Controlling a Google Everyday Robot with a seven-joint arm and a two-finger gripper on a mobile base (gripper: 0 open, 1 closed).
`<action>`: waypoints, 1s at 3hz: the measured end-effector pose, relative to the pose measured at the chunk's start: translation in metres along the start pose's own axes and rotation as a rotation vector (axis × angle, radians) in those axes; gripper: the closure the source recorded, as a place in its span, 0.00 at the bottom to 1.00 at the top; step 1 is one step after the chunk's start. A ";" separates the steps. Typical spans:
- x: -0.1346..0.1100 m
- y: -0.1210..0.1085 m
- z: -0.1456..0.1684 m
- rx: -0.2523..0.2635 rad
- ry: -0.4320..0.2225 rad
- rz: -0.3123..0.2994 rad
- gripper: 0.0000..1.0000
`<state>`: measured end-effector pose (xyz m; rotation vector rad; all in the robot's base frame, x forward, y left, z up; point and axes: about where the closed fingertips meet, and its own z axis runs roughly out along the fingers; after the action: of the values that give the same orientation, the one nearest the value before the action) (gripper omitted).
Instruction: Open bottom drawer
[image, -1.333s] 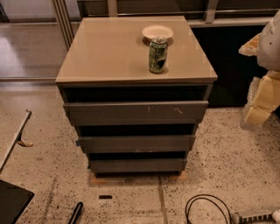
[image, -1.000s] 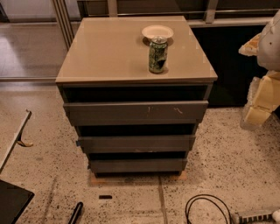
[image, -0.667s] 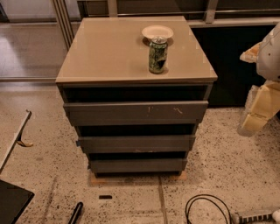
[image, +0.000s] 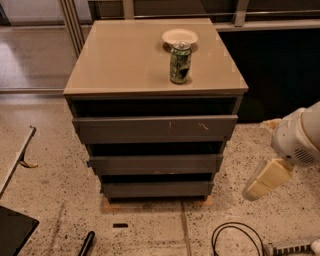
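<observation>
Camera view, bottom drawer (image: 157, 189), end effector (image: 265, 180) rightward

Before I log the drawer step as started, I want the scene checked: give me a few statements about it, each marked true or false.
1. The gripper is touching the bottom drawer. False: it hangs at the right side of the view, apart from the cabinet, with bare floor between them.
2. A green can stands upright on the cabinet top. True.
3. The white bowl sits on the floor. False: it is on the cabinet top, just behind the can.
4. The top drawer front bears white scratches. True.
</observation>
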<state>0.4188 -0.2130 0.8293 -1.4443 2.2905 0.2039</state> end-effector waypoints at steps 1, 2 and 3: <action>0.024 0.022 0.081 -0.086 -0.143 0.100 0.00; 0.031 0.026 0.152 -0.112 -0.317 0.161 0.00; 0.019 0.007 0.197 -0.045 -0.518 0.193 0.00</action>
<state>0.4588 -0.1586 0.6435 -1.0331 1.9944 0.6130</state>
